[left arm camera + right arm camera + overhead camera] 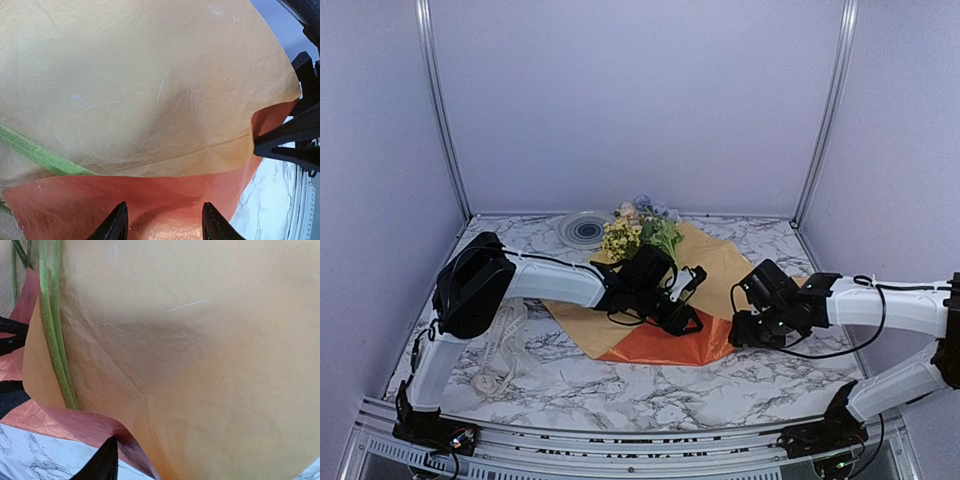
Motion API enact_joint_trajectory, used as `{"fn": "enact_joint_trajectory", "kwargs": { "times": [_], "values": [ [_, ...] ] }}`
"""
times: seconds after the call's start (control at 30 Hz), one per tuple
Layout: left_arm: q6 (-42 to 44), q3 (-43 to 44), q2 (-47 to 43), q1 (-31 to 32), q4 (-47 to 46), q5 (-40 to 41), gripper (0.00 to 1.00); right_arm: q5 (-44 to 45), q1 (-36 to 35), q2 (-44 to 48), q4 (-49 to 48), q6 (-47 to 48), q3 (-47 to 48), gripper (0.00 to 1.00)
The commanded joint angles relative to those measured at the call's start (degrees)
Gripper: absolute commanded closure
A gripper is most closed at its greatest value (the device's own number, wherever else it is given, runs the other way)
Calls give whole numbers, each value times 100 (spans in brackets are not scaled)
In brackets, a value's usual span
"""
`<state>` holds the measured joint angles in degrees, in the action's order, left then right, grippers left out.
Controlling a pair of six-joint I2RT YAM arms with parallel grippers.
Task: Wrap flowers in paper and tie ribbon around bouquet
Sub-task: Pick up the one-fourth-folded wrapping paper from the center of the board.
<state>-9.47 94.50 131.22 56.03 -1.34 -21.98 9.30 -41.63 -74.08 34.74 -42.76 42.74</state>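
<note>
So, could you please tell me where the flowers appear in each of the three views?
Top external: the flowers lie at the far end of the paper, blossoms toward the back wall.
Left wrist: one green stem at the lower left, on the paper.
Right wrist: green stems running down the left side.
Shared landmark: the paper's darker orange folded-over edge.

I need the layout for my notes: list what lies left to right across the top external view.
ribbon → round grey dish → flowers → left gripper → right gripper. The paper spans too much of the middle to place.
</note>
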Motion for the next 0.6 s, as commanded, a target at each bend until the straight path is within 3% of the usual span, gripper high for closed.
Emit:
{"fn": "enact_joint_trajectory", "kwargs": {
  "times": [0.0,0.07,0.13,0.33,0.57],
  "values": [
    [224,205,200,79,236,284,49,-755,28,530,-480,-344,-498,37],
    [231,324,284,96,321,423,49,-1036,19,656,-939,-544,-799,26],
    [294,470,359,148,464,610,47,-957,23,690,-1033,-768,-935,21],
    [467,570,270,360,556,1083,44,-441,32,652,-1290,-1107,-1086,21],
    [741,800,326,606,666,1180,43,-122,71,508,-1149,-1310,-1040,28]
  ]
}}
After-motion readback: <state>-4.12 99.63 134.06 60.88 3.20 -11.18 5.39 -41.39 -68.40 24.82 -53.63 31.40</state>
